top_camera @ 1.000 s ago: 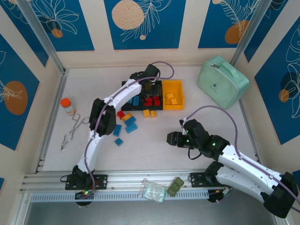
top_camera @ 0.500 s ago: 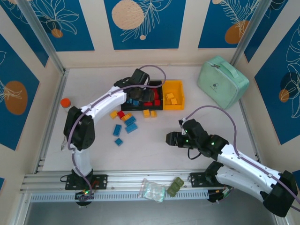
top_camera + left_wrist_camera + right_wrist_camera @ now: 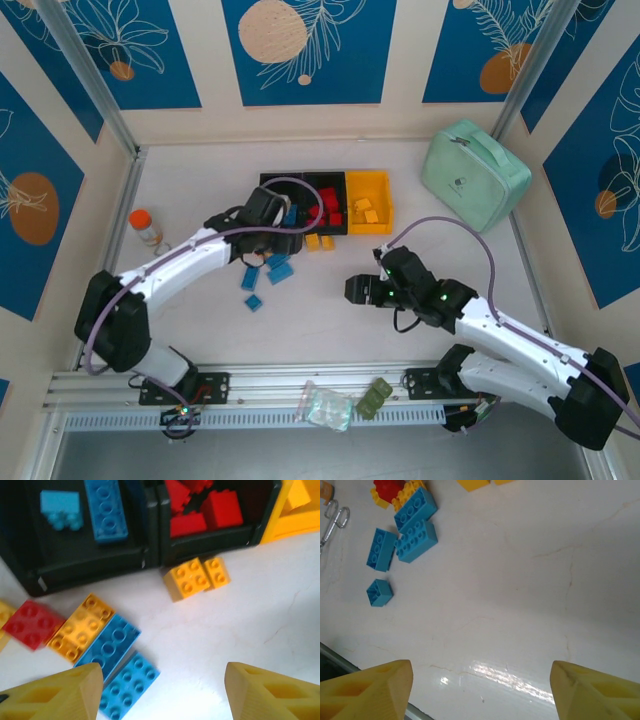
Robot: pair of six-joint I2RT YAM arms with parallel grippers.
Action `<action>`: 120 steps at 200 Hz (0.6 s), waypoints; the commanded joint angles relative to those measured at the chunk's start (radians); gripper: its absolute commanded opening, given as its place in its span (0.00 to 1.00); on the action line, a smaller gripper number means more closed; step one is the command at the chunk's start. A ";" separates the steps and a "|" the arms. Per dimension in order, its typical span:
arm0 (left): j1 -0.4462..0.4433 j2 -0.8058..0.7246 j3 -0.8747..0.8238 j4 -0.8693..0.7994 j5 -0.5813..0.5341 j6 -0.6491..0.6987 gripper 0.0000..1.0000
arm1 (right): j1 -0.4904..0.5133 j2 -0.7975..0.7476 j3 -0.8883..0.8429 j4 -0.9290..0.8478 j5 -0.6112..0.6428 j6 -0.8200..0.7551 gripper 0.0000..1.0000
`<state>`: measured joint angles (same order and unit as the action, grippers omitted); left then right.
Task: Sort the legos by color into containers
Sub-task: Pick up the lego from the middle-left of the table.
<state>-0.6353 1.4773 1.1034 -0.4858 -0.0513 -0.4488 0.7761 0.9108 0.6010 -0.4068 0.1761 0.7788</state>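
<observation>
Legos (image 3: pixel 112 645) lay in two groups: some already inside the containers (image 3: pixel 150 560) near the middle of the counter's (image 3: pixel 240 620) far edge, the rest loose just in front of them. The three joined bins held one colour each, which looked like the sorting rule at work. The left black bin (image 3: pixel 90 562) held two blue bricks, a long one (image 3: pixel 105 510) and a small paler one (image 3: pixel 60 507). The middle black bin (image 3: pixel 210 542) held several red bricks (image 3: pixel 220 510). The yellow bin (image 3: pixel 295 527) at the right end held a couple of yellow pieces (image 3: pixel 365 210).

On the counter, a yellow pair (image 3: pixel 195 577) sat just beside the front wall of the middle bin. Further left a red brick (image 3: pixel 30 622), an orange-yellow brick (image 3: pixel 80 627) and two blue ones lay close together. Two more blue bricks (image 3: pixel 250 278) lay nearer the counter's near edge.

The left claw (image 3: pixel 161 675) hung over this loose cluster, released, its fingers spread with nothing between them. I judged it was placed there to choose the next brick. The right claw (image 3: pixel 482 675) was likewise spread and empty, above bare counter well apart from the bricks, probably kept clear of the other arm's path. A green case (image 3: pixel 475 175) in the far right corner and a bottle (image 3: pixel 145 225) by the left edge played no part.
</observation>
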 commanded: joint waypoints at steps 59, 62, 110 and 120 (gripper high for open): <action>-0.004 -0.214 -0.230 -0.168 -0.117 -0.097 0.68 | 0.035 0.096 0.042 0.131 -0.108 -0.053 0.72; -0.004 -0.218 -0.237 -0.173 -0.117 -0.100 0.68 | 0.037 0.099 0.044 0.132 -0.107 -0.053 0.71; -0.004 -0.214 -0.310 -0.245 -0.107 -0.179 0.69 | 0.059 0.123 0.043 0.141 -0.093 -0.047 0.71; -0.004 -0.204 -0.326 -0.245 -0.097 -0.204 0.70 | 0.062 0.127 0.043 0.143 -0.089 -0.044 0.71</action>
<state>-0.6353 1.2602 0.8104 -0.6731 -0.1486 -0.5812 0.8257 1.0321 0.6163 -0.2893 0.0990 0.7403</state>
